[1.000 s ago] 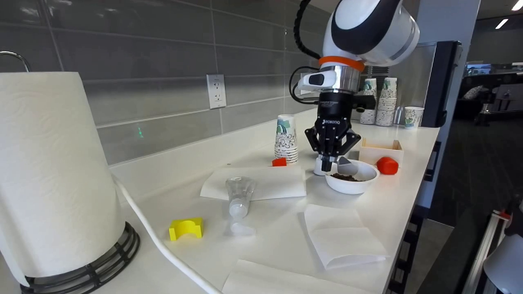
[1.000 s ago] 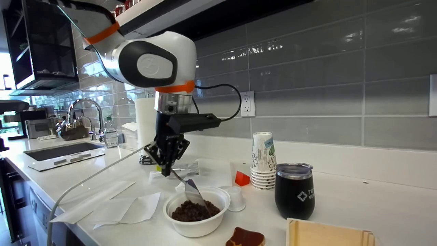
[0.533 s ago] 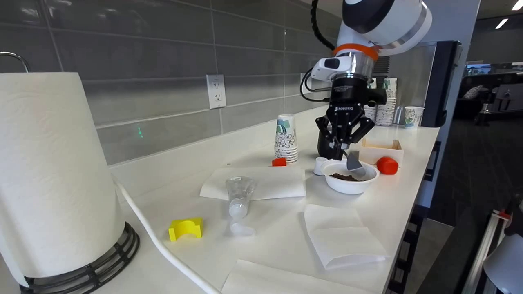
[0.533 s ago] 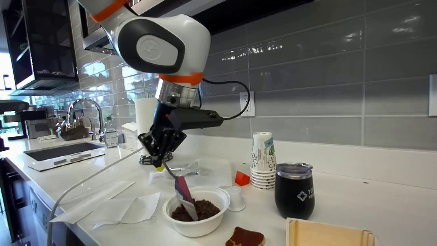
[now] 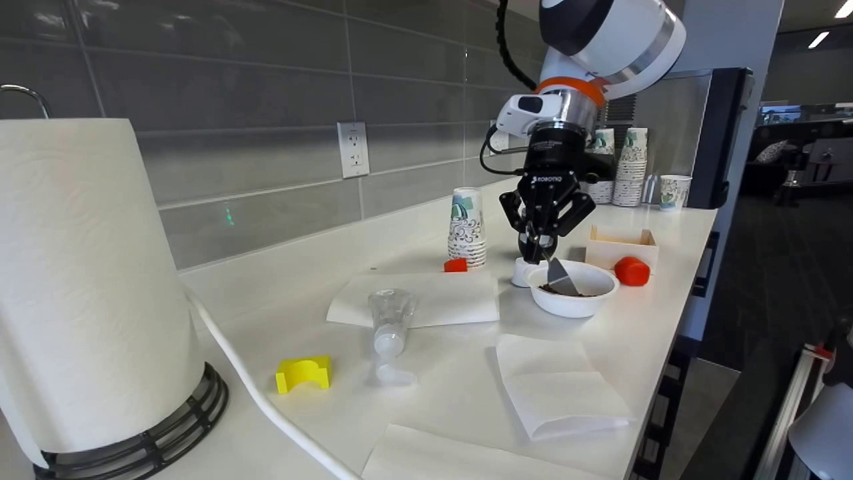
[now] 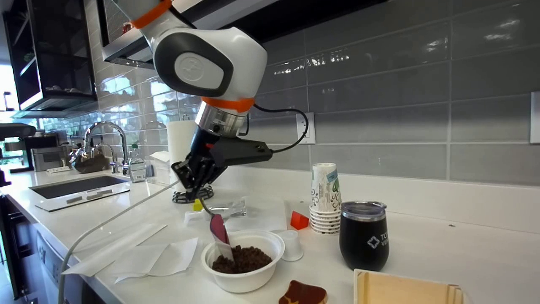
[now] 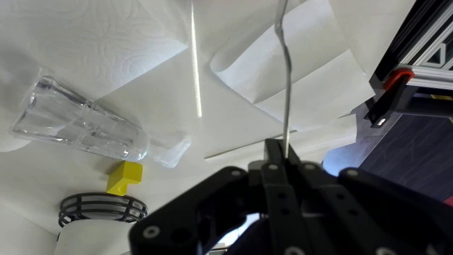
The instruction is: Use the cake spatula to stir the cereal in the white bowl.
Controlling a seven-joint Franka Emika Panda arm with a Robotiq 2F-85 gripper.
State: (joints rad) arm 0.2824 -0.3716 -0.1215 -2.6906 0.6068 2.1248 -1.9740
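Your white counter (image 5: 453,380) runs along a wall of gray tiles (image 5: 253,100), with a sink (image 6: 80,188) further along it in an exterior view. You have the gripper (image 7: 284,150) tilted, above and off to one side of the white bowl (image 6: 244,283), its fingers pinched together on the thin handle of the spatula (image 6: 219,230), which you can follow in the wrist view out from between the fingertips. The spatula slants downward, its blade inside the bowl, the lower end at the edge of the dark brown cereal (image 6: 249,259); how deep it sits is hard to make out. The cereal lies in a low heap in the bowl. Just beside the bowl you have a small white cup (image 6: 291,245), and near that a red block (image 6: 299,220) next to a stack of paper cups (image 6: 325,198). A black tumbler (image 6: 364,240) stands upright on the same stretch, with a wooden box (image 6: 405,290) and a brown bread-shaped piece (image 6: 303,293) near it. Well apart from the bowl, a clear bottle (image 7: 81,120) lies on its side, near a yellow block (image 7: 127,174) and a paper towel roll (image 5: 86,287) on a black wire stand (image 7: 101,203). Sheets of white paper (image 5: 566,403) lie on the counter, one folded.
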